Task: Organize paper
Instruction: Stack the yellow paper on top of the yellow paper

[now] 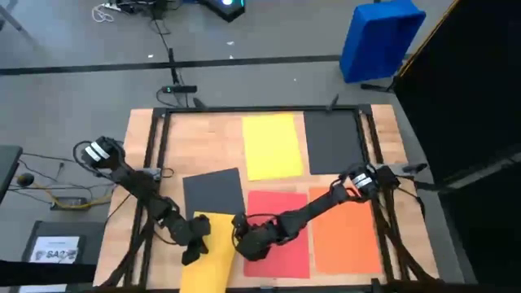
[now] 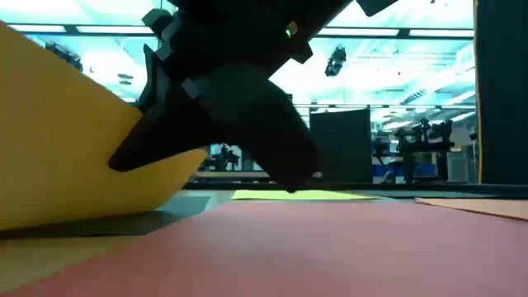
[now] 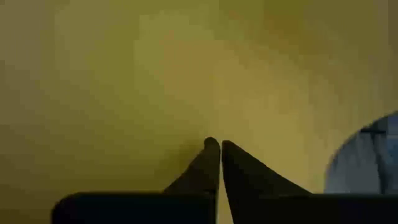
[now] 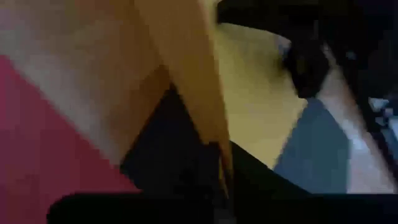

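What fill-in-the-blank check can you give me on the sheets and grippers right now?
1. The left gripper is shut on the near ___ sheet.
2. The right gripper is shut at the left edge of the ___ sheet.
3. The orange sheet lies to the ___ of that sheet in the high view.
4. The far yellow sheet lies beside a ___ sheet.

Missing words: yellow; red; right; dark grey

Two yellow sheets [image 1: 272, 145], two dark sheets [image 1: 332, 137], one red [image 1: 286, 246], one orange [image 1: 348, 236]

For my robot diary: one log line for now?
left gripper: shut on yellow sheet | right gripper: shut on its edge | red sheet: flat
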